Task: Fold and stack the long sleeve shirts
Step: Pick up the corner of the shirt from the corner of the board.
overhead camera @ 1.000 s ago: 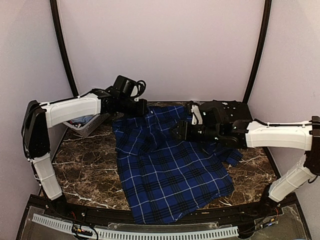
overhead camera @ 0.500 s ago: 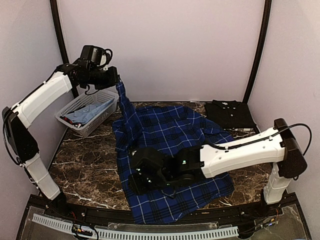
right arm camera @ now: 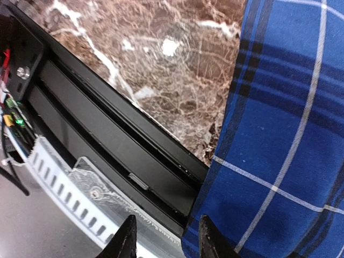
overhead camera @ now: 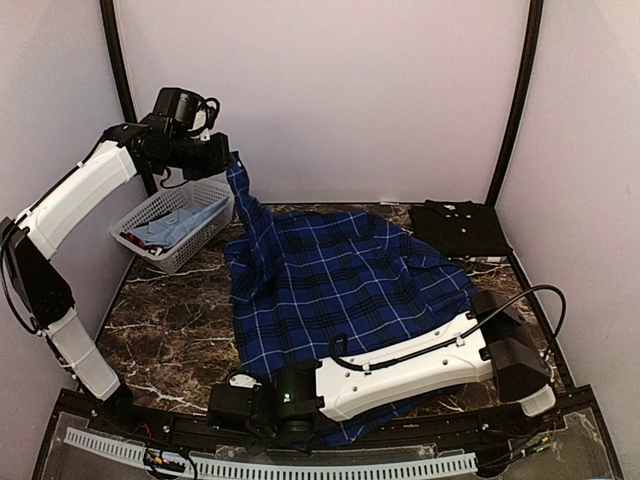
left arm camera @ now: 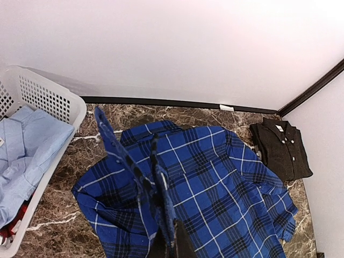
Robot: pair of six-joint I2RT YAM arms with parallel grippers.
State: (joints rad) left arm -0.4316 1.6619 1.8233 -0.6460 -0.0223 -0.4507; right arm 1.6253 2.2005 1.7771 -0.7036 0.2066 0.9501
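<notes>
The left hand (overhead camera: 224, 160) is closed on a sleeve end of the plaid shirt (overhead camera: 340, 290) and holds it high above the far left corner of the counter (overhead camera: 170, 310), beside the white basket (overhead camera: 196, 240).

1. Change, left side: 1 second ago this hand was low at the shirt's far left shoulder. It is now raised, and the sleeve runs from it as a taut strip down to the shirt body. The sleeve is therefore free of the body and ready to be laid across it.

2. Change, right side: the right hand (right arm camera: 167, 243) was over the far right part of the shirt 1 second ago. It has swept across the cloth and now sits at the near edge, toward the near left corner. Its fingers (right arm camera: 128, 241) are spread apart and grip nothing.

3. Position of the cloth: the plaid shirt lies spread over the middle of the counter, collar toward the far edge. Its near hem overhangs the counter's black rim. In the right wrist view the hem's left edge lies just beside the right-hand finger, not between the 2.

4. The black shirt (overhead camera: 460, 228) lies folded flat at the far right corner, well apart from both hands.

5. Judgement: folding of the plaid shirt is at an early stage. The right hand looks placed to take the near left hem corner.
</notes>
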